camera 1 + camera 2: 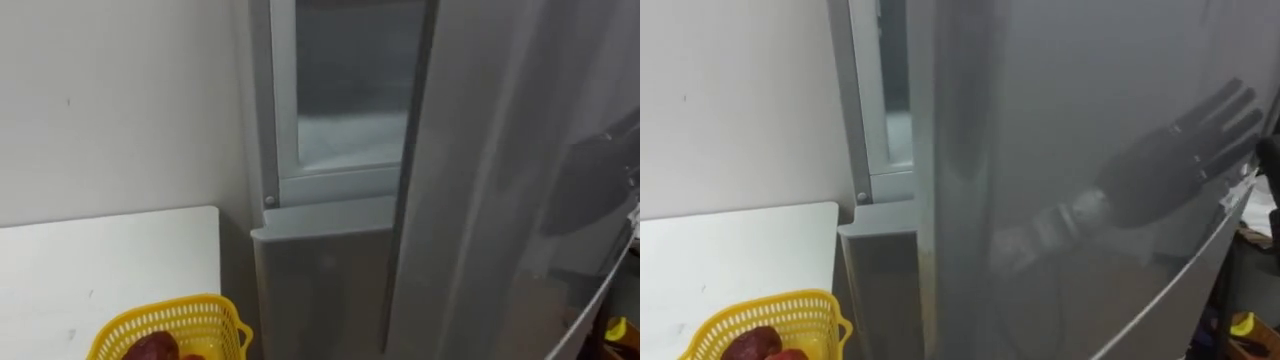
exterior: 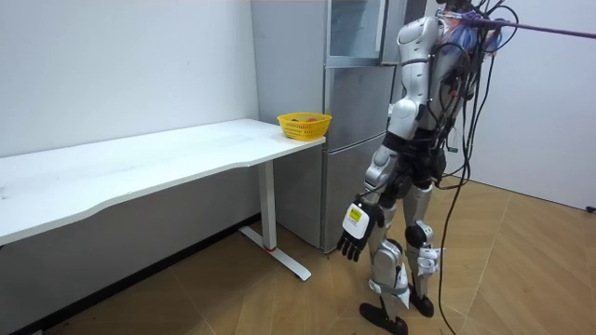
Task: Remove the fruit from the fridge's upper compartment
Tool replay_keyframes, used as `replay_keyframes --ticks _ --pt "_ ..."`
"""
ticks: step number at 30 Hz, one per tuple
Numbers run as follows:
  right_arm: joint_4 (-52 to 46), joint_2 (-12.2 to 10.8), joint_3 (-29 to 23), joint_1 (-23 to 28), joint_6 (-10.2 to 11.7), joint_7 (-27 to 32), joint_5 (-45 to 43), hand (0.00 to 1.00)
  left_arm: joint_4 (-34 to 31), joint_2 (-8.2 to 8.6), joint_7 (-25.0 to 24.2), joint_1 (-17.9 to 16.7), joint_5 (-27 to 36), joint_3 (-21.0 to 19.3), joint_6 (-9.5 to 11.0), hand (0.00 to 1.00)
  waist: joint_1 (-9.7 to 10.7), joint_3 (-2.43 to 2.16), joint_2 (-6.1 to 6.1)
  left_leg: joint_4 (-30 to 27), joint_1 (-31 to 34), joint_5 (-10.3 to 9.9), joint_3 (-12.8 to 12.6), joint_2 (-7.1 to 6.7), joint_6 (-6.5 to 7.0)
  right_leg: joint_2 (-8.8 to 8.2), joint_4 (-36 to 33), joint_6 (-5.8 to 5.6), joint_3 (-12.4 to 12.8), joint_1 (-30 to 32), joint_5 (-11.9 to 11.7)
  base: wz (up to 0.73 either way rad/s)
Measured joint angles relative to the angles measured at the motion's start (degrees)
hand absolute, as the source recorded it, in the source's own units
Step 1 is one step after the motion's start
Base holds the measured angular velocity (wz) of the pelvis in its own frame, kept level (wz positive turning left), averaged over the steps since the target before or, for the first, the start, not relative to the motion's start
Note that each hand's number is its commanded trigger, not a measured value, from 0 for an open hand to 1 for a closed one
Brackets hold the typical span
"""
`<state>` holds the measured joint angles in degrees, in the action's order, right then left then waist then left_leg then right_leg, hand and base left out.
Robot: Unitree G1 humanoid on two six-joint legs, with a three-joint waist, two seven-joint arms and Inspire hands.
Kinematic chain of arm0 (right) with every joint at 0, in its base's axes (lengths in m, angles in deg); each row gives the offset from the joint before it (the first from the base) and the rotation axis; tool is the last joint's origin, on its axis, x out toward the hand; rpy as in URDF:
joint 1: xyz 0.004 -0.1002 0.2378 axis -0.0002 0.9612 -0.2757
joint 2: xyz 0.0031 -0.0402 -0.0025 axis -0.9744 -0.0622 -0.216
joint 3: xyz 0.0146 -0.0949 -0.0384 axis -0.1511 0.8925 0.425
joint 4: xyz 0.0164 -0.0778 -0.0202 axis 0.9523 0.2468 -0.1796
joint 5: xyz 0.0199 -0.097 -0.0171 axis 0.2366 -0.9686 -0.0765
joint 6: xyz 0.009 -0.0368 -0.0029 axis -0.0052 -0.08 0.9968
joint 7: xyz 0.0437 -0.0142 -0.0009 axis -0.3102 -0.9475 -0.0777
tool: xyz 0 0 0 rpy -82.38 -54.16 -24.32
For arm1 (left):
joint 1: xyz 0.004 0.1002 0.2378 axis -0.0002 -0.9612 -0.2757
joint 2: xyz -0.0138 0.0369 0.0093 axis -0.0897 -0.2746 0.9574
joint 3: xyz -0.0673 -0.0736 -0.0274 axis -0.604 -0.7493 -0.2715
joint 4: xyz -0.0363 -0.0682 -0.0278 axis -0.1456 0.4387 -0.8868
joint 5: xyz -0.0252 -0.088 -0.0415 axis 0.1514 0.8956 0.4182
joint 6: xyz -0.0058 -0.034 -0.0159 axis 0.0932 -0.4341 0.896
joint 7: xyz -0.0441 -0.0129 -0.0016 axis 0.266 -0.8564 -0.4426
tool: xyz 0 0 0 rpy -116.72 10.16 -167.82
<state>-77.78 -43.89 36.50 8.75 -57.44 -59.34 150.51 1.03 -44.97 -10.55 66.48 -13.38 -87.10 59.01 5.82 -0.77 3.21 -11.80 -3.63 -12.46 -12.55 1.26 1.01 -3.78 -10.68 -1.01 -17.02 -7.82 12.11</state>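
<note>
I stand close to the grey fridge point(image 2: 349, 84). Its upper door point(image 1: 1060, 200) is swung partly open toward me and hides most of the compartment. Through the gap I see a pale inner wall and shelf point(image 1: 350, 110); I can make out no item inside. The lower door point(image 1: 320, 280) is closed. A sliver of my right hand point(image 1: 1272, 150) shows at the door's right edge, and its reflection on the glossy door shows straight, spread fingers. My left hand point(image 2: 355, 233) hangs low beside my leg with relaxed fingers, holding nothing.
A white table point(image 1: 100, 260) stands against the wall to the left of the fridge. A yellow basket point(image 1: 170, 325) with dark red fruit point(image 1: 150, 348) sits at its near corner. Wooden floor lies behind me.
</note>
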Motion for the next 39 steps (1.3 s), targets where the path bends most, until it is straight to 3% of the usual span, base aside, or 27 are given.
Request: replay_keyframes --ticks 12,21,30,39 --pt "1.95 -0.01 2.40 1.09 1.66 -1.39 -0.85 0.00 2.51 0.33 0.25 0.00 1.13 1.96 -0.94 0.00 -2.09 0.07 0.54 -0.43 0.48 0.09 0.84 0.00 -0.05 0.00 0.10 0.02 -1.00 -0.16 -0.01 0.04" --pt "4.09 0.00 4.45 1.01 3.66 -1.89 -1.49 0.00 2.57 0.32 -0.34 -0.05 2.44 1.94 -0.23 0.00 -3.74 0.08 0.61 -0.97 1.05 0.35 1.81 0.06 -0.05 -0.31 0.11 0.15 -3.89 -0.46 -0.11 0.07" --pt "8.14 0.01 4.94 0.88 5.62 -2.54 -16.02 0.00 1.26 -0.20 -1.68 -0.22 2.21 1.88 -0.40 0.00 -4.54 0.37 0.91 -1.25 1.04 0.61 3.10 -0.20 0.00 -0.81 0.13 0.17 -5.26 -1.03 -0.14 0.05" --pt "12.58 0.13 4.93 -1.06 5.40 -2.67 -18.23 0.00 -1.57 -0.24 -1.73 -0.36 2.14 2.13 -1.76 0.00 -4.40 0.23 1.82 -1.81 1.09 0.66 3.35 -0.25 0.07 -0.86 0.98 0.26 -5.84 -1.14 -0.18 0.00"
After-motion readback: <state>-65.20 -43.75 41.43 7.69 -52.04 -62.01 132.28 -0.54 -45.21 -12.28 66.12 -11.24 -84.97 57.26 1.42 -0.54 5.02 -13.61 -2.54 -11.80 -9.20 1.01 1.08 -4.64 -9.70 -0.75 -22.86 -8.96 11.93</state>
